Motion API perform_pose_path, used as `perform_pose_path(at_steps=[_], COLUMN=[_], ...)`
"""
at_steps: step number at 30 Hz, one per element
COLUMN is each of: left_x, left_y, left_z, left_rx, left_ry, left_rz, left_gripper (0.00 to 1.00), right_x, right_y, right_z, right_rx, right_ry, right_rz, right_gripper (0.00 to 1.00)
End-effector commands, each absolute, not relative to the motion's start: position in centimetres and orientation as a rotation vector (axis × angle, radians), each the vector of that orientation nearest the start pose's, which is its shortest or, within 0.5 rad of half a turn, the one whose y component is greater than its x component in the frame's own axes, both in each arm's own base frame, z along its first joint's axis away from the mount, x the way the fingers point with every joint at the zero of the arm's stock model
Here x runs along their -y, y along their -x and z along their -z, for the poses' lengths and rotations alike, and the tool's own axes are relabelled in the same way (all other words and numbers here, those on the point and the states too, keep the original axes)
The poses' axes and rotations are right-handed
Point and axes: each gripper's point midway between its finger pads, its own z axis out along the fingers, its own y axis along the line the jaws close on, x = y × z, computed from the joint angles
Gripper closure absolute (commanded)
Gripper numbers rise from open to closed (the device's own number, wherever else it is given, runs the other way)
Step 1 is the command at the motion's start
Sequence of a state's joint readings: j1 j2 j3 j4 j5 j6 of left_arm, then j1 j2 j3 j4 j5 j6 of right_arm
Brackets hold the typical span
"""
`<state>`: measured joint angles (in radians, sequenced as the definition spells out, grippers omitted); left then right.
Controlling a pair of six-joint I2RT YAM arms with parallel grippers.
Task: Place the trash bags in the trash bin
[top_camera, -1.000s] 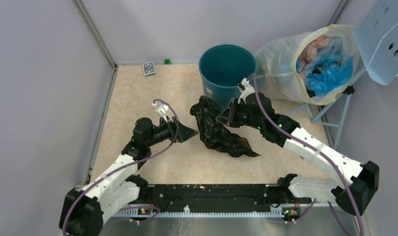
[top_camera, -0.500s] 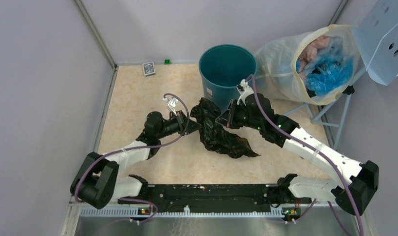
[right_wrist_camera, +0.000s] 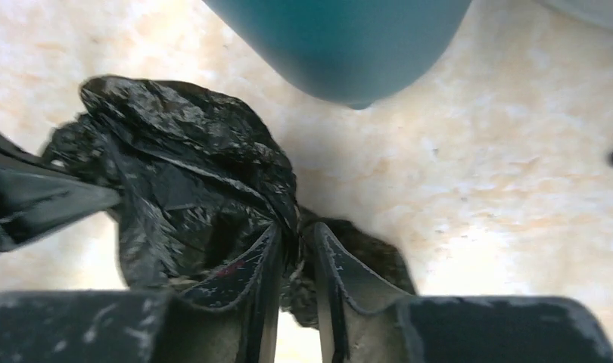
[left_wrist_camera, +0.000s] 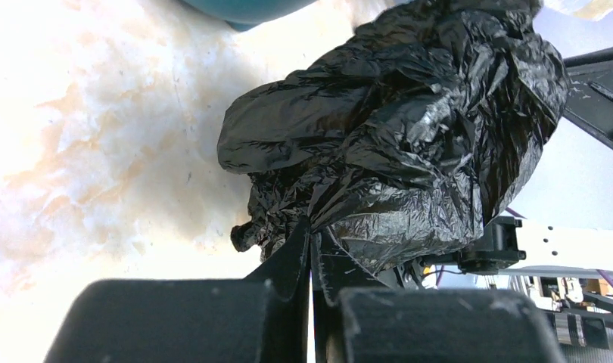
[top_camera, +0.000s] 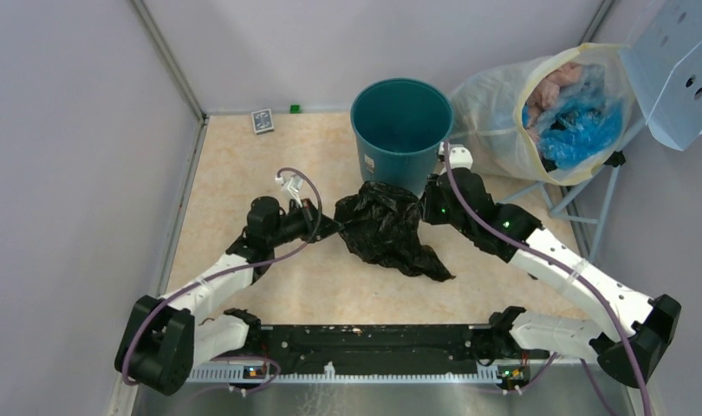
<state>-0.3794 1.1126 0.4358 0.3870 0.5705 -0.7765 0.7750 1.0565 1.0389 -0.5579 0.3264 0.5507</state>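
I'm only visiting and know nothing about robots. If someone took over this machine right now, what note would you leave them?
Left fingers: shut, pinching the black trash bag.
Right fingers: slightly apart with bag plastic between them; I cannot tell if they grip.
Bag: bunched between both arms, just in front of the teal trash bin, its lower end seemingly on the table.
Done: bag grabbed.
Left: lift it over the rim and drop it in.

The top camera looks down from the near edge. Both wrist cameras closely face the trash bag (left_wrist_camera: 394, 128), from left and right.
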Motion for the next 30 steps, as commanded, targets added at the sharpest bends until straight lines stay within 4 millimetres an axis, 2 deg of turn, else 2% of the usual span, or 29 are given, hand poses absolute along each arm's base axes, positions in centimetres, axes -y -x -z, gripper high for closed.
perform_pose_path(at_steps=[1,4,10,13,14,15,18,25,30], left_x=[22.7,22.8,23.3,23.4,23.5,23.5,23.8,24.1,23.9], left_y=[-25.1,-25.1,-25.0,-25.0,-24.9,-24.8,-24.4,-23.5,-23.5], left_z=[-17.3,-19.0,-21.1,-21.7,-21.9,-22.1,-23.0,-24.2,-24.0], left_rx=[-2.056,-2.056,-2.070,-2.068,-2.067,-2.064,-2.039,-2.010,-2.020], left_ry=[-0.069,-0.054,-0.010,0.021,0.037,0.048,0.068,0.099,0.146], left_rz=[1.265,1.282,1.348,1.377,1.389,1.404,1.470,1.566,1.568], left_gripper=[1.00,1.00,1.00,1.00,1.00,1.00,1.00,1.00,1.00], right_x=[-19.0,-21.1,-24.9,-26.3,-26.8,-27.3,-29.2,-33.0,-33.9], right_y=[-26.0,-24.3,-20.6,-19.0,-18.6,-18.3,-18.0,-17.7,-17.6], right_z=[-24.4,-25.1,-26.8,-26.9,-27.0,-27.1,-26.6,-23.5,-21.2], right_rx=[-2.126,-2.058,-1.940,-1.919,-1.912,-1.910,-1.921,-1.959,-1.999], right_ry=[0.248,0.422,0.640,0.714,0.729,0.734,0.732,0.794,0.809], right_rz=[-0.290,-0.351,-0.510,-0.521,-0.529,-0.541,-0.572,-0.557,-0.545], right_gripper=[0.70,0.46,0.38,0.29,0.21,0.20,0.20,0.21,0.40])
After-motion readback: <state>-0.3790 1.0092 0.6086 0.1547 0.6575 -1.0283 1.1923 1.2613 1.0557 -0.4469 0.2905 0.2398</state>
